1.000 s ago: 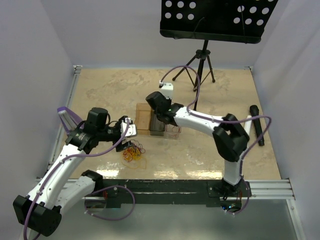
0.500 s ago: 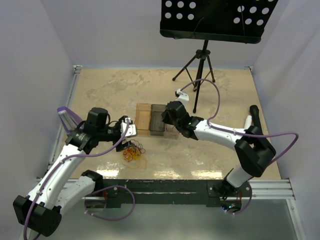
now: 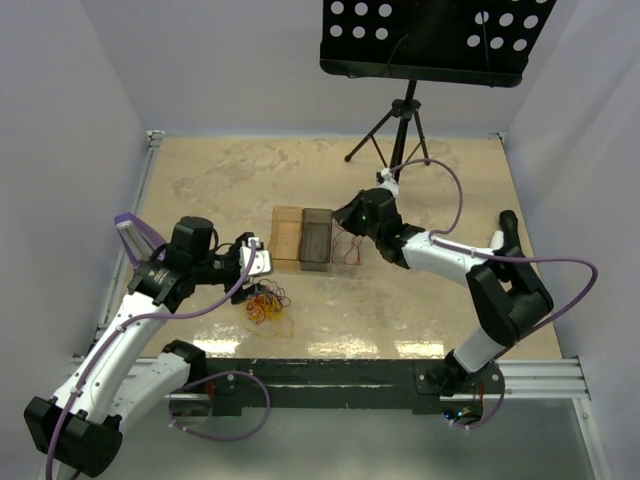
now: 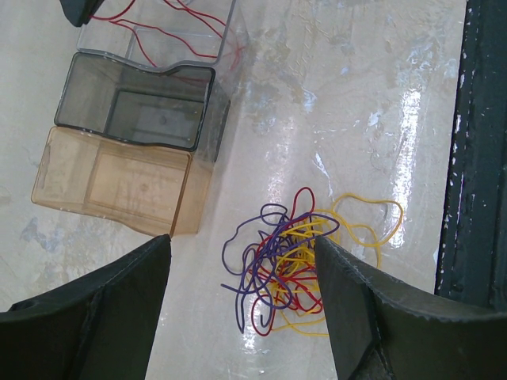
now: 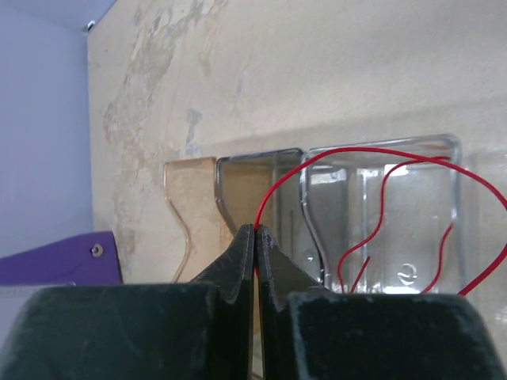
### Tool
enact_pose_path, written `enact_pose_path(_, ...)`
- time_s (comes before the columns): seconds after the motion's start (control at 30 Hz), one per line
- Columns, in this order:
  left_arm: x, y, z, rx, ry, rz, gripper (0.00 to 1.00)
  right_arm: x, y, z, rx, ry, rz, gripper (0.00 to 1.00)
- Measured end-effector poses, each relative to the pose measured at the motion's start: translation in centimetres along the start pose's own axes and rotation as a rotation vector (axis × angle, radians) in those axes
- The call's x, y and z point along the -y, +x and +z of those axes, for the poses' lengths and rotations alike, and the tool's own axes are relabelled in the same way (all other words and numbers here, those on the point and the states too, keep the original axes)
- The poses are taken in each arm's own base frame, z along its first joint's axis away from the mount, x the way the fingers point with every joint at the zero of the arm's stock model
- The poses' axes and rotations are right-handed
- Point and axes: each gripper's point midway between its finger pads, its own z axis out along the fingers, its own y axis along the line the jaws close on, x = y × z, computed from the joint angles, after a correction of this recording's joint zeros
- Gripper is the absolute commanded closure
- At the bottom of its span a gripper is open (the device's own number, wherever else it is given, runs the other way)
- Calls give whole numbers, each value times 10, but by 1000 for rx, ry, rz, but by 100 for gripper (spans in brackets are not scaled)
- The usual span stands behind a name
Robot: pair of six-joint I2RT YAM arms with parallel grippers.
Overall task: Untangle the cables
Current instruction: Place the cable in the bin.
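A tangle of thin yellow, red and purple cables (image 3: 265, 305) lies on the table in front of three small bins. In the left wrist view the tangle (image 4: 293, 277) sits below and between the fingers. My left gripper (image 3: 256, 262) (image 4: 242, 240) hovers over it, open, holding nothing. My right gripper (image 3: 352, 215) (image 5: 255, 229) is shut on a red cable (image 5: 380, 148). That cable arcs from the fingertips and trails down into the clear bin (image 3: 347, 250) (image 5: 420, 237). Red cable (image 4: 170, 36) also shows in the clear bin at the top of the left wrist view.
An amber bin (image 3: 285, 238) (image 4: 119, 182) and a dark grey bin (image 3: 316, 240) (image 4: 142, 103) stand left of the clear one. A music stand's tripod (image 3: 403, 130) is at the back. A black microphone (image 3: 515, 250) lies at the right. A black rail (image 3: 330, 370) runs along the near edge.
My right gripper has turned, but its fingertips have barely moved. The left arm and the tangle have stayed put.
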Motion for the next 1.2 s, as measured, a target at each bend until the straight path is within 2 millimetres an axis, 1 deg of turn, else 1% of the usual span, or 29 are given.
enact_pose_path(0.1, 0, 0, 0, 0, 0, 0, 23, 10, -8, 2, 11, 18, 24, 100)
enact_pose_path(0.2, 0, 0, 0, 0, 0, 0, 23, 16, -6, 2, -6, 21, 46, 100)
enact_pose_path(0.43, -1, 1, 0, -5, -4, 0, 23, 38, 17, 13, -79, 56, 62, 100)
enact_pose_path(0.5, -1, 1, 0, -5, -5, 0, 23, 40, 22, 15, -100, 57, 57, 100)
enact_pose_path(0.6, -1, 1, 0, -5, -5, 0, 23, 34, 28, 13, -126, 25, 39, 100)
enact_pose_path(0.83, -1, 2, 1, -9, 0, -5, 23, 7, 42, 8, -191, -87, -1, 100)
enact_pose_path(1.03, -1, 2, 1, -10, 0, -6, 23, -16, 41, 4, -201, -195, 33, 100)
enact_pose_path(1.13, -1, 2, 1, -10, 0, -5, 23, -16, 42, 2, -205, -214, 57, 100)
enact_pose_path(1.2, -1, 2, 1, -9, -1, -4, 23, -9, 42, 2, -205, -208, 77, 100)
